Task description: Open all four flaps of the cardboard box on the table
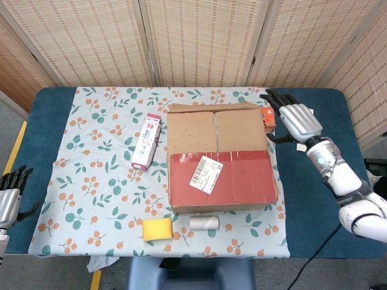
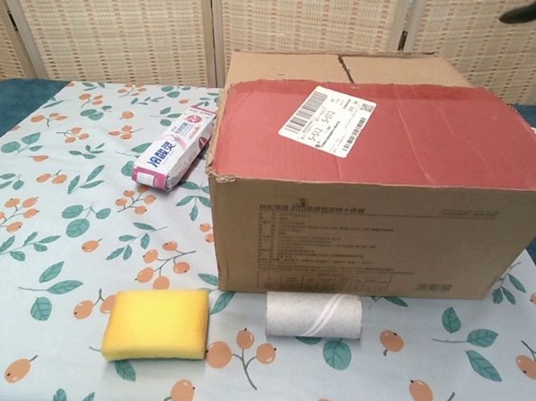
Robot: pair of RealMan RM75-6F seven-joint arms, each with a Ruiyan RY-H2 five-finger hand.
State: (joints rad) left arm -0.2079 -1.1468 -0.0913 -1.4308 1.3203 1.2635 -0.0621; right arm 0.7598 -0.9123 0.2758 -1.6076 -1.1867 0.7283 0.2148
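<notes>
The cardboard box (image 1: 219,157) stands in the middle of the table, large in the chest view as well (image 2: 365,233). Its red near flap (image 1: 224,178) with a white label lies flat on top. Two brown inner flaps (image 1: 216,130) lie closed, meeting at a centre seam. The far flap is folded back behind the box; only its edge (image 1: 211,106) shows. My right hand (image 1: 295,118) hovers to the right of the box's far right corner, fingers spread, holding nothing; a dark fingertip (image 2: 534,11) shows in the chest view. My left hand (image 1: 9,202) hangs off the table's left edge, fingers apart and empty.
A pink carton (image 1: 147,140) lies left of the box. A yellow sponge (image 1: 157,229) and a grey roll (image 1: 204,223) sit in front of it. A small orange item (image 1: 268,116) lies by the box's far right corner. Woven screens stand behind the table.
</notes>
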